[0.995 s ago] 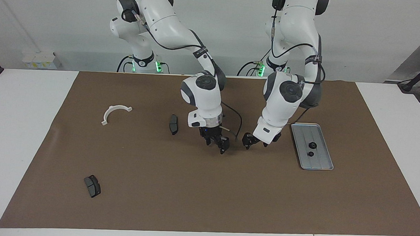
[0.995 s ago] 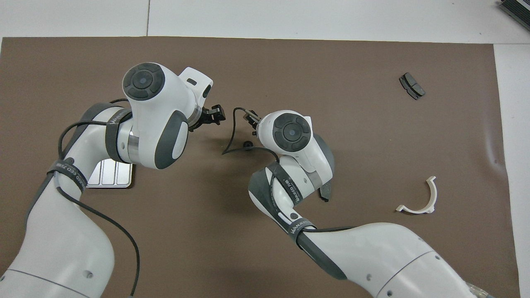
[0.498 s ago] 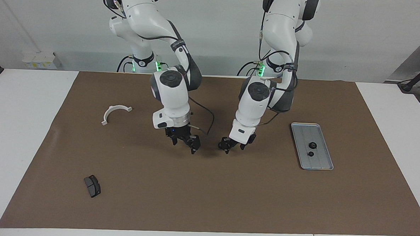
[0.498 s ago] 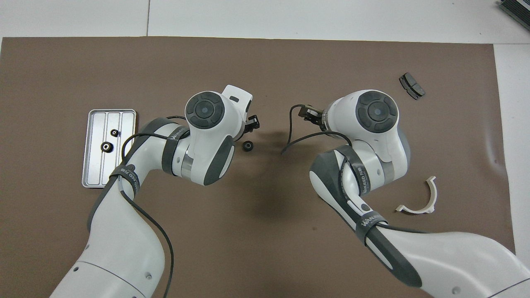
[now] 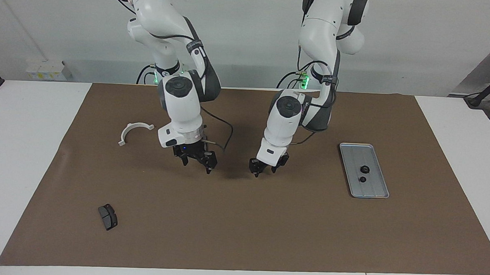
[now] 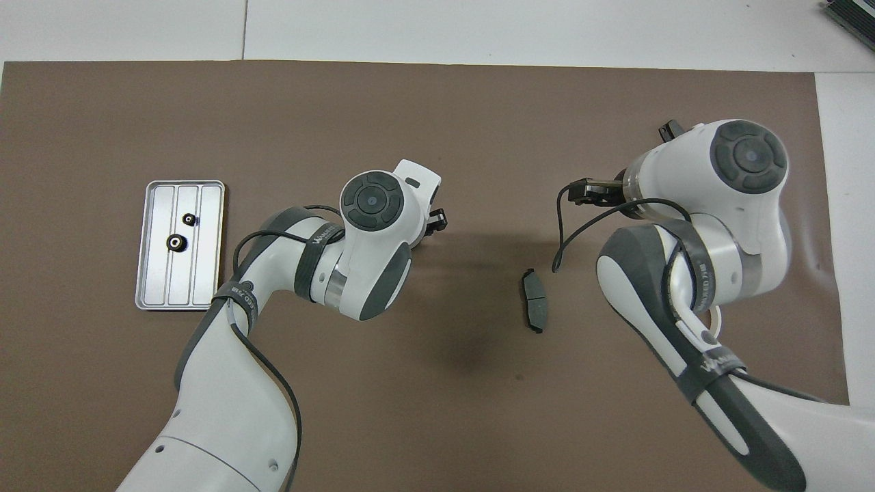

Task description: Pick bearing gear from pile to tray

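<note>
The silver tray (image 5: 373,186) (image 6: 208,256) lies toward the left arm's end of the mat, with two small black bearing gears (image 5: 361,168) (image 6: 177,242) in it. My left gripper (image 5: 263,168) is low over the middle of the mat with its fingers apart. No gear can be made out between its dark tips, and in the overhead view the left hand covers that spot. My right gripper (image 5: 196,162) hangs open and empty beside it. The pile is scattered: a white half-ring (image 5: 134,132), one brake pad (image 6: 534,309) and another brake pad (image 5: 107,216).
A brown mat (image 5: 241,228) covers the table. The brake pad in the middle lies nearer the robots than both grippers, and the right arm hides it in the facing view. The other pad lies farthest out, toward the right arm's end, with the half-ring nearer the robots.
Both arms swung toward the right arm's end. The left hand now covers the gear that lay on the mat. The tray and the middle brake pad came into view.
</note>
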Controlling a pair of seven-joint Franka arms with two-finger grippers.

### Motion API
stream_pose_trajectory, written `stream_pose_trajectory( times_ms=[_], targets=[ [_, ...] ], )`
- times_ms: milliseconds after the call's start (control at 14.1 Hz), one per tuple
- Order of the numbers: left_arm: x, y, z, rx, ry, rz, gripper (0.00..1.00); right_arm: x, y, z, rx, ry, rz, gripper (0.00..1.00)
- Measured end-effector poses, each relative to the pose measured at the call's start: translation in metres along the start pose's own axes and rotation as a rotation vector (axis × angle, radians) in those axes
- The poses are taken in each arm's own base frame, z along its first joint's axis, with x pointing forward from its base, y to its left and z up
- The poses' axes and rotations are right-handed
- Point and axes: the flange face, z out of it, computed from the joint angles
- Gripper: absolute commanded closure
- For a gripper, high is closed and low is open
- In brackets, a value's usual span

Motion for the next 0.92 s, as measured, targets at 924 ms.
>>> stream_pose_trajectory(
  times_ms=[924],
  targets=[
    [-0.003,-0.002,0.004,0.025,0.006,0.023,0.78,0.0,0.079,-0.168,-0.035,-0.041,0.012,0.0]
  ],
)
